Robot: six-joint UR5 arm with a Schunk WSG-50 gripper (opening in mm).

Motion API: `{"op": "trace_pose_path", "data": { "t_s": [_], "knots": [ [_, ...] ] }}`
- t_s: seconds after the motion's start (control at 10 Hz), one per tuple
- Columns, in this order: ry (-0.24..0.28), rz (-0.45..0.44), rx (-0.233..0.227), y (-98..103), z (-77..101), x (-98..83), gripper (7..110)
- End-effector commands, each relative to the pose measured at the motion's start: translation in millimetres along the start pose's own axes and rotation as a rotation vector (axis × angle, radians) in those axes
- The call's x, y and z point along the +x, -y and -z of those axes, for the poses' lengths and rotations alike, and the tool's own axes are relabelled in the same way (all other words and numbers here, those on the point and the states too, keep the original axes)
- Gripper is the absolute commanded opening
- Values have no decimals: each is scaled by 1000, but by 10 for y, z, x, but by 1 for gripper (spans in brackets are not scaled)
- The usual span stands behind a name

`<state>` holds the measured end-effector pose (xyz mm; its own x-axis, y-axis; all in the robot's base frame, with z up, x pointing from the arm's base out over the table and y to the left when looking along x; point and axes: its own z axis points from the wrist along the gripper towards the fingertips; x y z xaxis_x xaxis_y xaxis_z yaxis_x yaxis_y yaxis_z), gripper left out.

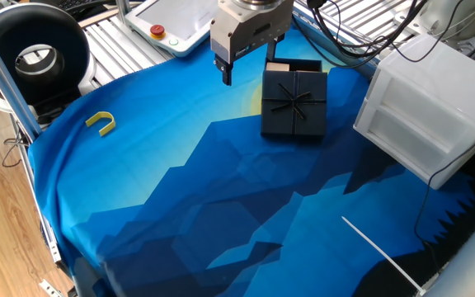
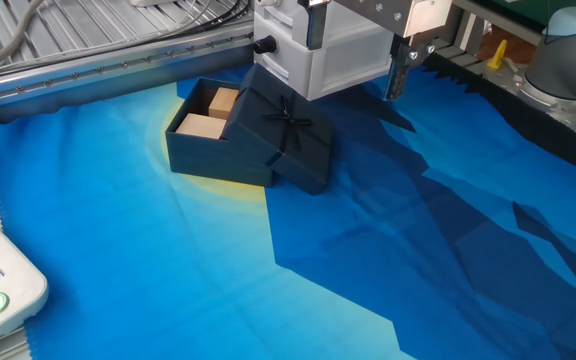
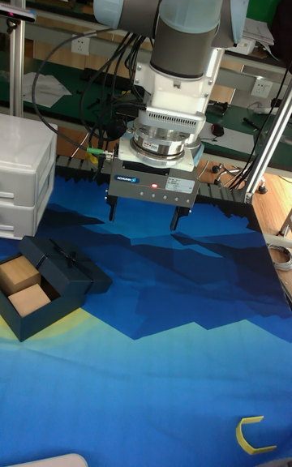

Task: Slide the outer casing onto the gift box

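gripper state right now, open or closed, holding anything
Gripper: open, fingers spread wide, holding nothing. It hovers above the cloth, apart from the outer casing.
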<state>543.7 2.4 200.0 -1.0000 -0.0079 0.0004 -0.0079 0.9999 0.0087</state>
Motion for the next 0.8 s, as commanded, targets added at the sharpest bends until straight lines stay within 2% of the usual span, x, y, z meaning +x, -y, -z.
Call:
{"op": "trace_pose_path", "data": {
  "t_s": [0.0,0.1,0.7],
  "knots": [
    [94,190,-61,-194,14,-219,109],
    [94,190,-61,-193,12,-219,7],
    [91,187,-58,-189,6,-209,7]
  ]
}}
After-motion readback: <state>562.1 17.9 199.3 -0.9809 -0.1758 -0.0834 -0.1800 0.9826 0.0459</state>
